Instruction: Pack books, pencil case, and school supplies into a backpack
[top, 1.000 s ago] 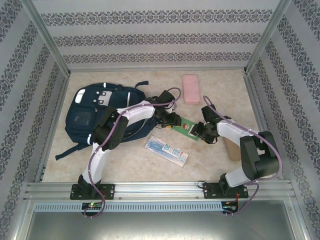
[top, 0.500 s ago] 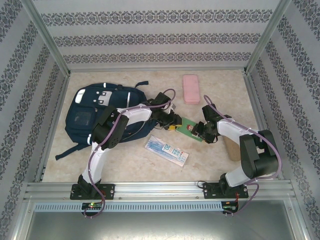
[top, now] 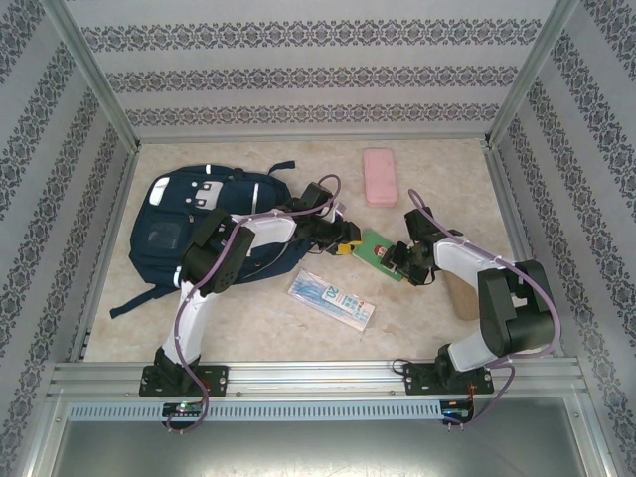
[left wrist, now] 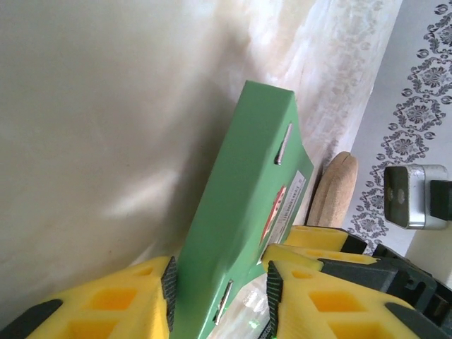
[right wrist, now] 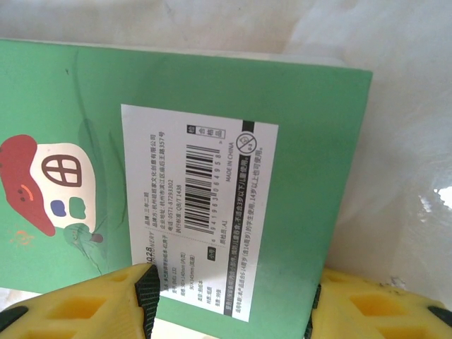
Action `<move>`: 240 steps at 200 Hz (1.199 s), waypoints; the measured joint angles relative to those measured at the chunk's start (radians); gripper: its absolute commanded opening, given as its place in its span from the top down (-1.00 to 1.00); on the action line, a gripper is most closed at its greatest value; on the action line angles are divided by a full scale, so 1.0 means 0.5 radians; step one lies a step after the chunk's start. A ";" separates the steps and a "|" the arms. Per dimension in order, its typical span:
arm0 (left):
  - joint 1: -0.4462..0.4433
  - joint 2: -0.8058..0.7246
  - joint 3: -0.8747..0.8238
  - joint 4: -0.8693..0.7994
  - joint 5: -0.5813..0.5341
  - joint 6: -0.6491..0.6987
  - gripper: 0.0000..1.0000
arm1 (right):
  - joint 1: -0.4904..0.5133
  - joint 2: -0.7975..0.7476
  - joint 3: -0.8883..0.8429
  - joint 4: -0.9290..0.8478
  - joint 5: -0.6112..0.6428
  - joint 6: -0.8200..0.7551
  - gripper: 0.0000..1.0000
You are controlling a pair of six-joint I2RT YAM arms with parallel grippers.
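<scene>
The small green book (top: 376,250) is tilted up off the table between my two grippers. My left gripper (top: 350,245) is part open around its stapled spine end (left wrist: 247,205), one pad at each cover. My right gripper (top: 397,260) stands open at the opposite end, its fingers straddling the barcode-label corner (right wrist: 212,183) of the book (right wrist: 311,155). The navy backpack (top: 189,224) lies at the left under my left arm. The pink pencil case (top: 379,177) lies behind the grippers. The pale blue-and-white school supplies packet (top: 331,299) lies in front of them.
A tan wooden piece (top: 463,293) lies by my right arm, also visible past the book as a rounded wooden end (left wrist: 335,191). Metal frame rails and patterned walls enclose the table. A backpack strap (top: 129,303) trails toward the front left.
My left gripper's fingers have narrowed around the green book's spine end, and it has shifted slightly. My right gripper has kept its width.
</scene>
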 measured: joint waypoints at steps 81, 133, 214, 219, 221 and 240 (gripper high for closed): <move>0.033 0.063 0.047 0.231 0.156 -0.042 0.12 | -0.049 -0.034 -0.047 0.051 -0.076 -0.001 -0.13; 0.037 0.106 0.028 0.591 0.223 -0.218 0.10 | -0.049 -0.034 -0.048 0.052 -0.077 0.000 -0.13; 0.035 0.123 0.249 0.177 0.270 0.164 0.19 | -0.049 -0.034 -0.048 0.052 -0.087 -0.009 -0.13; 0.035 0.123 0.277 0.118 0.279 0.217 0.19 | -0.049 -0.037 -0.048 0.052 -0.089 -0.014 -0.13; 0.035 0.123 0.289 0.090 0.283 0.241 0.18 | -0.049 -0.037 -0.048 0.052 -0.089 -0.015 -0.13; 0.035 0.122 0.382 -0.213 0.262 0.483 0.18 | -0.049 -0.037 -0.047 0.047 -0.091 -0.040 -0.13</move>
